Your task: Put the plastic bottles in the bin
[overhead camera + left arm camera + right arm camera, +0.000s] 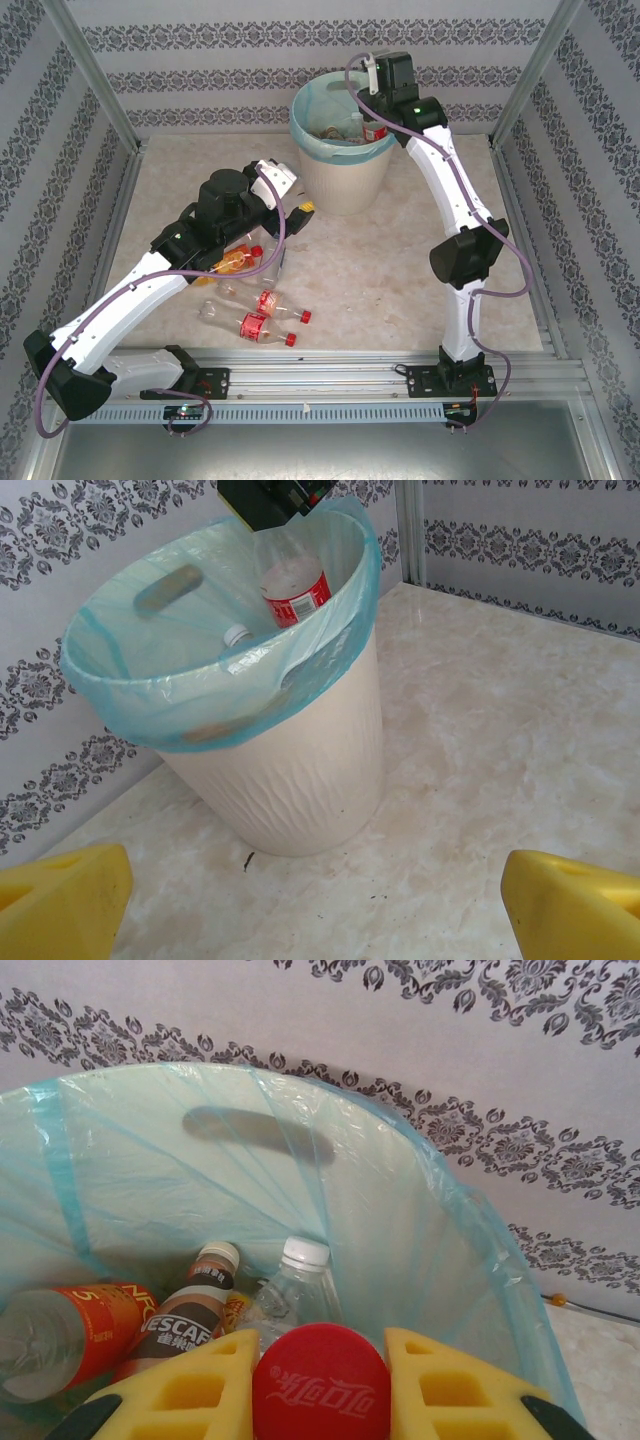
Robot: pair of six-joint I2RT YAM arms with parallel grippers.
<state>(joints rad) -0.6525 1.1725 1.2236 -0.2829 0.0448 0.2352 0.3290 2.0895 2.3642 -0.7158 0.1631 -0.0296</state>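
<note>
While your right pincer (318, 1345) is clamped on a red-capped bottle (320, 1392) hanging in the mouth of the bin (290, 780) near its rim, a drop could glance off the liner (190, 695) outward. Your left pincer (315, 885), apart and empty, faces the bin; other bottles (262, 318) lie on the bench (400, 270) short of it.

Bin (340, 180): round, cream-white, ribbed wall, turquoise liner folded over rim; upright at 12 o'clock of bench (400, 260).

Inside: orange-label bottle (70, 1345) on its side, brown coffee bottle (190, 1320) leaning, clear white-capped bottle (295, 1290).

Red-capped bottle (320, 1390), red label, hangs cap-up in right claw (320, 1345) over bin mouth.

Loose bottles (255, 327) lie clustered on bench, 7 o'clock from bin; red caps, red and orange labels.
</note>
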